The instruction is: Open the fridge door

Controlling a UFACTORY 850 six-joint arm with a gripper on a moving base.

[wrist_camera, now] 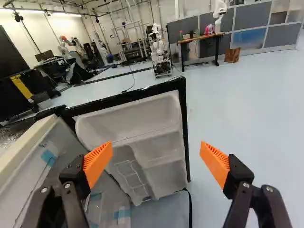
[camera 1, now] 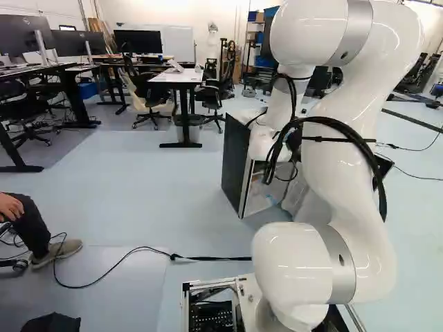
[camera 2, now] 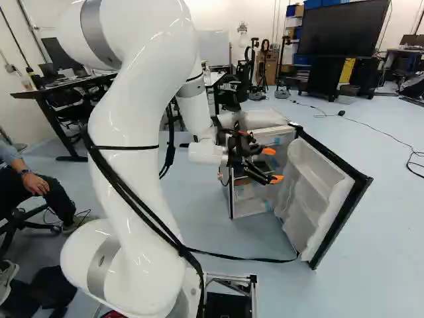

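Gripper (camera 2: pixel 271 165) wide open, holding nothing; in the wrist view the orange pads (wrist_camera: pixel 98 164) on the gripper (wrist_camera: pixel 156 157) stand well apart w/ open space btwn. It's level w/ the fridge opening, near side, at the end of the white arm (camera 2: pixel 142 126). Can't tell if any part touches the fridge.

Fridge (camera 1: pixel 234 166) stands on the floor (camera 2: pixel 391 252), ahead of the base. Door (camera 2: pixel 341 228) is already open, swung well out to the R of the fridge body, upright, black frame round a white inner side w/ moulded shelves (wrist_camera: pixel 159 156). Wrist view has the door ahead of the gripper, inner side facing it: one finger lies across the view of the shelves, the other shows over bare floor past the door's free edge. Inside of the fridge shows beside & under the 1st finger, w/ bits of blue tape (wrist_camera: pixel 49 156). Black cable (camera 2: pixel 238 257) runs along the floor to the door's bottom, near side.

Far L: desks w/ monitors (camera 1: pixel 138 41) & office chairs (camera 1: pixel 211 97). Far R: big dark screen (camera 2: pixel 343 30). Wrist view also gets another robot (wrist_camera: pixel 160 50), plus a wood-top table (wrist_camera: pixel 202 38) by grey partitions (wrist_camera: pixel 287 38).
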